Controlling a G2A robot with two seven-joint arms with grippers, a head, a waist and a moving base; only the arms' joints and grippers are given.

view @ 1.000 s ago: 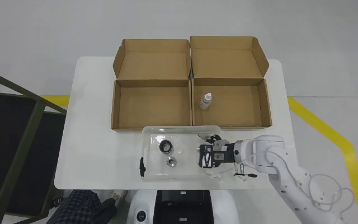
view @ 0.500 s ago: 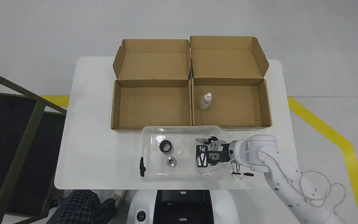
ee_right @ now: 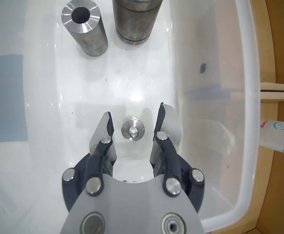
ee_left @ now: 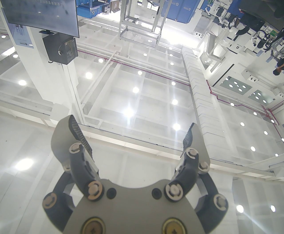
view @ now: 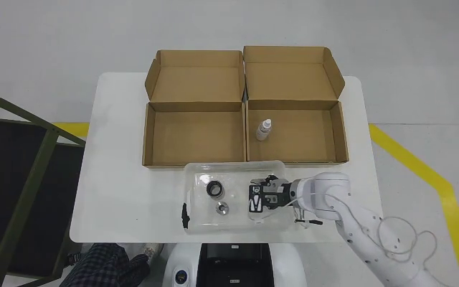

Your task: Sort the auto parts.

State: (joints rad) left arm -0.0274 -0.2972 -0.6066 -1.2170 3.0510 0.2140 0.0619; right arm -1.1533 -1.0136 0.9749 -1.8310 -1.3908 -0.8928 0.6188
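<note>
In the bin (ee_right: 248, 110), the right gripper's (ee_right: 134, 121) fingers (ee_right: 170, 124) stand apart astride a small stud (ee_right: 132, 130); closing off-centre might tip it.

the bigger dark cylinder (ee_right: 135, 20) gets chopped off by the edge in the right wrist view (the bottle (ee_right: 271, 136) is clipped too), and from above the right gripper (view: 253, 200) sits over the little silver stud (ee_right: 133, 130), hiding it

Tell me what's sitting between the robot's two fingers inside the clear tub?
A small shiny metal part stands between the right gripper's open fingers, untouched, in the right wrist view.
</note>
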